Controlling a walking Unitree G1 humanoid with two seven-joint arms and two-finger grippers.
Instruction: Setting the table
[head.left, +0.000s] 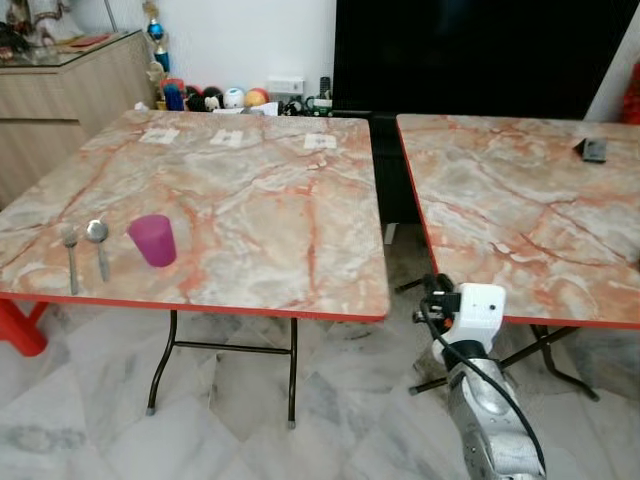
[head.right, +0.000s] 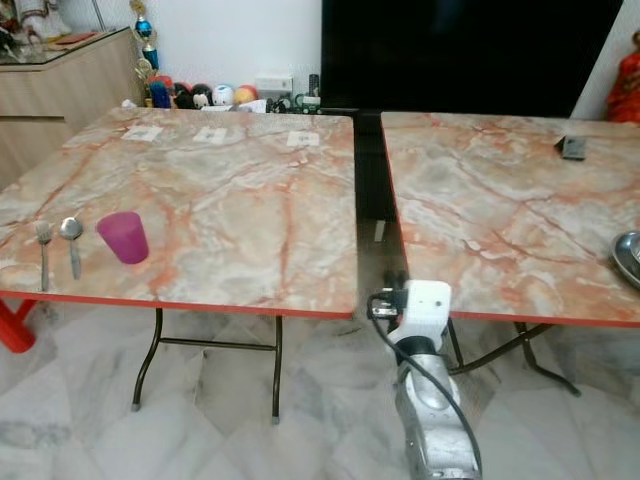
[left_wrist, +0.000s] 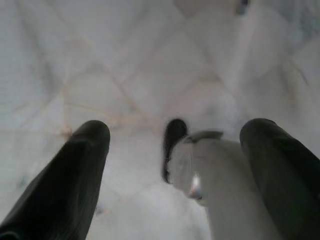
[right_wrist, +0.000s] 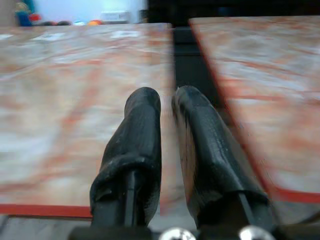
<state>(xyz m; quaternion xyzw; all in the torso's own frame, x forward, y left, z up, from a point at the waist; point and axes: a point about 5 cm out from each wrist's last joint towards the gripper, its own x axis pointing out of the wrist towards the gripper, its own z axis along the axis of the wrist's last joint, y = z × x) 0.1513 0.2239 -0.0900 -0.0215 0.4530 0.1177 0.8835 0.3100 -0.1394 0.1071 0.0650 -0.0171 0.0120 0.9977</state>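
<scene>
Pink cup (head.left: 153, 240), spoon (head.left: 98, 243), fork (head.left: 71, 255) well left of right end effector (right_wrist: 167, 107), fingers pressed together.

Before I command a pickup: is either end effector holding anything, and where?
Nothing is held. The right end effector is shut with nothing between its fingers; the left end effector is open above the floor.

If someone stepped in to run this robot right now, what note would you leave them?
Right pincer: shut, empty, raised before the gap between the two tables.
Left pincer: open, hanging over the floor.
On the left table, near its front left edge: fork, spoon, pink cup, side by side.
A metal dish lies at the right table's edge.
Left: apparently a plate or bowl for that setting.
</scene>
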